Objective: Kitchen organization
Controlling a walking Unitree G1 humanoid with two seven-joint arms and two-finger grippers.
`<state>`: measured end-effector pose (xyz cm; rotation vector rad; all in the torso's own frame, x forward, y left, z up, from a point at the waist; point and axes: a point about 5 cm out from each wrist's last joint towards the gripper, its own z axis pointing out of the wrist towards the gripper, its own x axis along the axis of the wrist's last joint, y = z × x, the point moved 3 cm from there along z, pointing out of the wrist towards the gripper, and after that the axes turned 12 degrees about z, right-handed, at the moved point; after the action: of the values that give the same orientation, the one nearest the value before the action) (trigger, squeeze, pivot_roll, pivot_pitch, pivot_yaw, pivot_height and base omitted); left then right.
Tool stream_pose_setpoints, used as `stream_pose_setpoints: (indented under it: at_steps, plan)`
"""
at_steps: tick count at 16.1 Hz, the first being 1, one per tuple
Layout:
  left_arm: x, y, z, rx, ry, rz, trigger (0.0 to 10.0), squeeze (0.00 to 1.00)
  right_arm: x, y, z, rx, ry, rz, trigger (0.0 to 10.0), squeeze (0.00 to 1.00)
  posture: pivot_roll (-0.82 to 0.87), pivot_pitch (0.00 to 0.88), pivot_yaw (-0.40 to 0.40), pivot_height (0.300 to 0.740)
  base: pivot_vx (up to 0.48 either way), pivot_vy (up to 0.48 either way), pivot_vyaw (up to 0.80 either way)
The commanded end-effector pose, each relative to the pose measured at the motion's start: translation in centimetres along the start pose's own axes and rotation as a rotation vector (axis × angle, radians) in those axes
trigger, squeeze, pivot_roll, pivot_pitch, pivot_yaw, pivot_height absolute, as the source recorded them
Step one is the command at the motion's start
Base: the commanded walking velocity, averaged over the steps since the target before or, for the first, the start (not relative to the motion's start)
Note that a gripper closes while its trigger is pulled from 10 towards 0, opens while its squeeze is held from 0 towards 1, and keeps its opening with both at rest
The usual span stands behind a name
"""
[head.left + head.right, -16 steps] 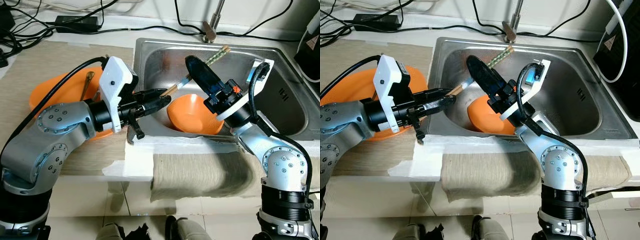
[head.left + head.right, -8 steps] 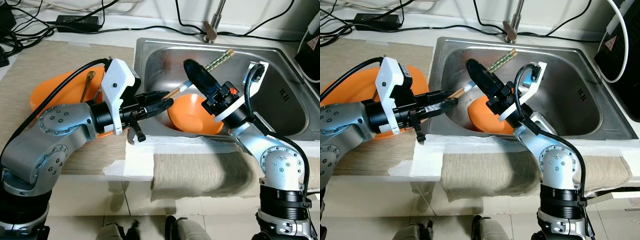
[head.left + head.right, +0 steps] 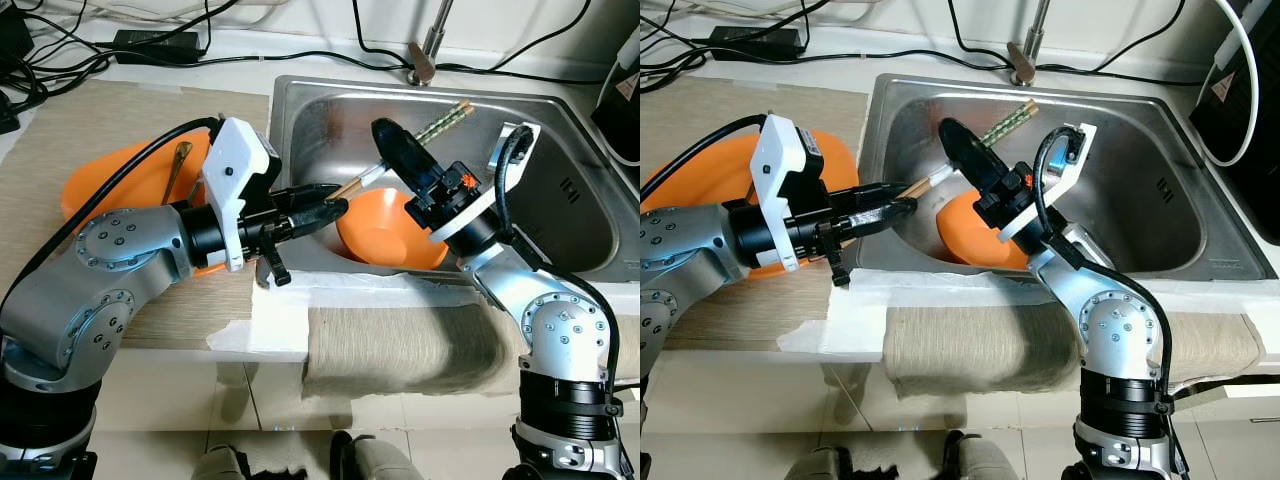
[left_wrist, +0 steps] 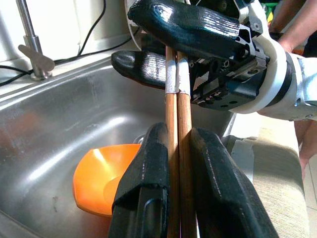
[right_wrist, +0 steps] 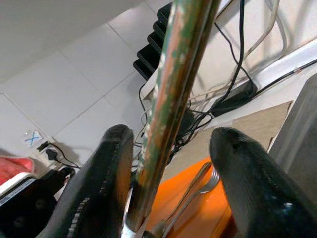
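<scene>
Two brown wooden chopsticks (image 4: 177, 148) we pinch in our left gripper (image 4: 178, 163) over the steel sink's (image 3: 560, 190) near rim, right gripper (image 5: 171, 163) fingers spread around them.

Pair of chopsticks (image 3: 400, 156), brown shafts with a white band and green-patterned tops, held side by side, slanting from eight o'clock toward two o'clock above the sink (image 3: 560, 130). Orange bowl (image 3: 385, 228) tilted inside, below them.
</scene>
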<state>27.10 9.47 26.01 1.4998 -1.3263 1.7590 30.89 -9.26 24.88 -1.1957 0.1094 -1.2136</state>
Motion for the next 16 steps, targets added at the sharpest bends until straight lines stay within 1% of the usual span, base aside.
stream_pose_setpoints:
  at_steps: [1,8,16]
  plan:
    - [0.4,0.69,0.04,-0.031,0.015,0.015,0.0,0.0,0.33,-0.2,-0.14,0.004,0.008,0.005,0.0,0.0,-0.16,0.137,-0.077,0.74,0.0,0.0,0.0]
    - [0.39,0.55,0.16,-0.038,0.019,0.014,0.0,0.0,0.24,-0.31,-0.22,0.005,0.014,0.012,0.0,0.0,-0.17,0.141,-0.069,0.74,0.0,0.0,0.0]
    - [0.2,0.25,0.26,-0.007,0.019,0.016,0.0,0.0,0.42,-0.19,-0.32,-0.012,0.013,0.005,0.0,0.0,-0.17,0.143,-0.084,0.74,0.0,0.0,0.0]
